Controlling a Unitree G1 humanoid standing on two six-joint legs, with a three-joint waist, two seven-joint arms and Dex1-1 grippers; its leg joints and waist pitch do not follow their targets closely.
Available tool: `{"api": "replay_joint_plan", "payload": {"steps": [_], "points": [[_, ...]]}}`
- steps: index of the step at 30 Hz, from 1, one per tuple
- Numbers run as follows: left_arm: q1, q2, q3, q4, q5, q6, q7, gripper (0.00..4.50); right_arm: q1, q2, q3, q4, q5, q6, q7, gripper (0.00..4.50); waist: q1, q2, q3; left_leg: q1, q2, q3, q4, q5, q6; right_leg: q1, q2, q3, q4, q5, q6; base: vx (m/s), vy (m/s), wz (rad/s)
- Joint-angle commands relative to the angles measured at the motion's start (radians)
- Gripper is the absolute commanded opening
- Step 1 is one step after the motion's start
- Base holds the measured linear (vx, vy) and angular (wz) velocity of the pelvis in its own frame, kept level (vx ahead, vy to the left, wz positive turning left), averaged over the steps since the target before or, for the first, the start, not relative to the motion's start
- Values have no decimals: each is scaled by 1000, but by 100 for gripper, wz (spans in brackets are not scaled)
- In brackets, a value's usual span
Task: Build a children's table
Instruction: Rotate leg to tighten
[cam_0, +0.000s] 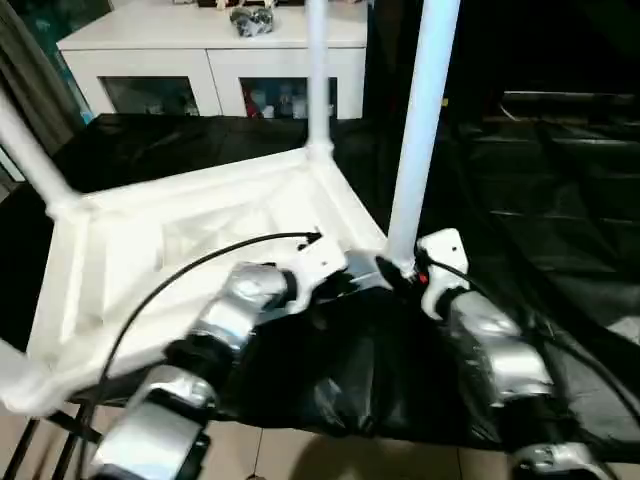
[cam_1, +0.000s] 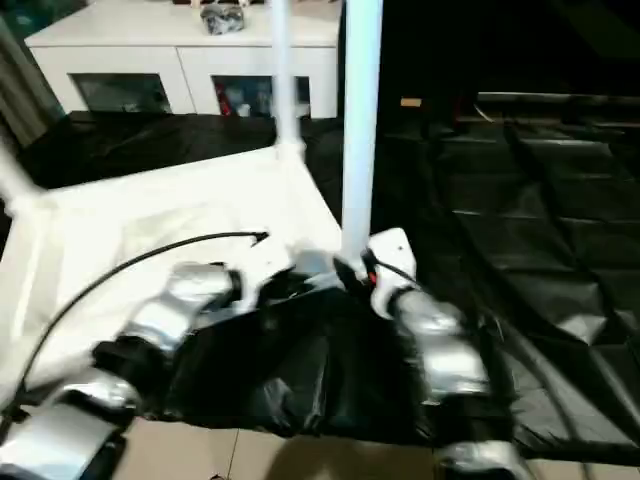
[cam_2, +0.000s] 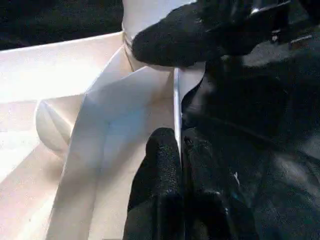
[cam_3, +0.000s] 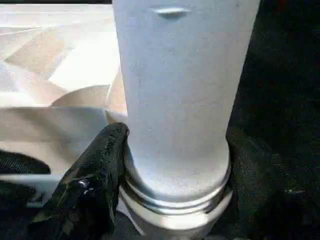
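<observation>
The children's table lies upside down, its white ribbed top (cam_0: 200, 240) resting on a black-draped table. Legs stand up from its corners: one at the far corner (cam_0: 318, 70), one at the left (cam_0: 30, 150), and one at the near right corner (cam_0: 420, 130). My right gripper (cam_0: 400, 268) is shut on the base of that near right leg (cam_3: 175, 100), with a black finger (cam_3: 100, 165) on each side just above the socket. Right beside it, my left gripper (cam_2: 177, 142) is shut on the thin white rim of the top (cam_2: 125, 115).
A white cabinet with glass doors (cam_0: 210, 60) stands behind the work. The black drape (cam_0: 540, 200) stretches in folds to the right. The draped table's near edge runs under my forearms, with pale floor (cam_0: 300, 455) below. A black cable (cam_0: 200, 265) arcs over my left forearm.
</observation>
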Motion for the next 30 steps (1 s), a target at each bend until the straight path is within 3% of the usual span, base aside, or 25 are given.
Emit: {"api": "replay_joint_plan", "payload": {"steps": [1, 4, 8, 16, 20, 24, 30], "points": [[-1, -102, -62, -27, -15, -25, -17, 0, -23, 76, 95, 19, -1, -6, 43, 305, -2, -17, -42, 1, 50, -26, -84, -271, 34, 33, -84, 45, -95, -384, -170, 0, 0, 0], [5, -71, -61, -33, -16, -44, -42, 0, -21, 45, 89, 10, 12, -7, 85, 340, -1, -18, -41, 0, 51, -25, -84, -264, 41, 34, -85, 45, -93, -359, -181, 0, 0, 0], [20, -23, -56, -55, -22, -59, -93, 0, -23, -22, 103, 22, -26, -45, 131, 387, 2, -20, -46, -2, 53, -23, -80, -231, 51, 37, -86, 46, -87, -297, -198, 0, 0, 0], [57, 90, -53, -99, -65, -97, -276, 0, -50, -180, 104, 37, 1, -82, 369, 387, 14, -18, -55, -12, 56, -18, -67, -119, 111, 46, -86, 41, -64, -123, -250, 0, 0, 0], [70, 139, -39, -121, -97, -96, -358, 0, -45, -265, 146, 22, 25, -96, 563, 387, 17, -22, -52, -12, 59, -16, -67, -145, 122, 46, -83, 38, -62, -131, -260, 0, 0, 0], [72, 189, -37, -132, -120, -92, -438, 0, -37, -296, 160, -24, 104, -70, 720, 387, 24, -26, -53, -12, 60, -14, -66, -137, 126, 44, -84, 39, -61, -146, -260, 0, 0, 0], [68, 225, -34, -135, -141, -86, -501, 0, -20, -327, 203, -55, 134, -44, 849, 335, 31, -24, -55, -11, 63, -15, -64, -111, 131, 42, -83, 37, -55, -98, -272, 0, 0, 0]]}}
